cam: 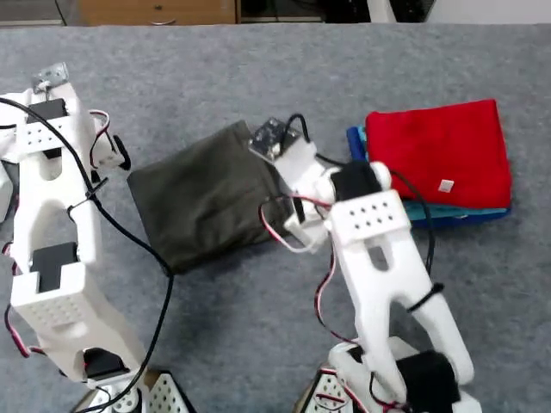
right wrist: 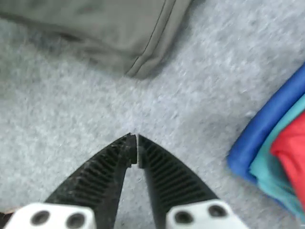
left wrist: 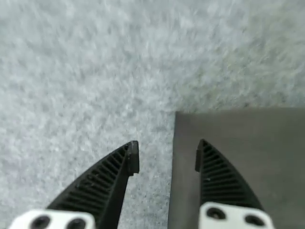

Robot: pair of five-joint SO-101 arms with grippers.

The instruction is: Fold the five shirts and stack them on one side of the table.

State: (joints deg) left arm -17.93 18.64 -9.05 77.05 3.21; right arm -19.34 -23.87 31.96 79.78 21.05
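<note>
A dark olive folded shirt point(cam: 207, 196) lies at the table's centre. To its right is a stack of folded shirts with a red shirt point(cam: 439, 153) on top and teal and blue ones under it. My left gripper point(left wrist: 167, 155) is open and empty, low over the olive shirt's point(left wrist: 238, 138) left edge. One finger is above the shirt, the other above bare table. It appears by the shirt's left corner as the left gripper point(cam: 116, 155). My right gripper point(right wrist: 137, 143) is shut on nothing, over bare table between the olive shirt's corner point(right wrist: 143, 62) and the stack point(right wrist: 271, 152).
The table point(cam: 258, 327) is covered in grey felt. The right arm point(cam: 374, 232) stretches from the front edge over the olive shirt's right side. Wooden furniture point(cam: 155, 10) stands beyond the far edge. Open felt lies at the front centre and the back left.
</note>
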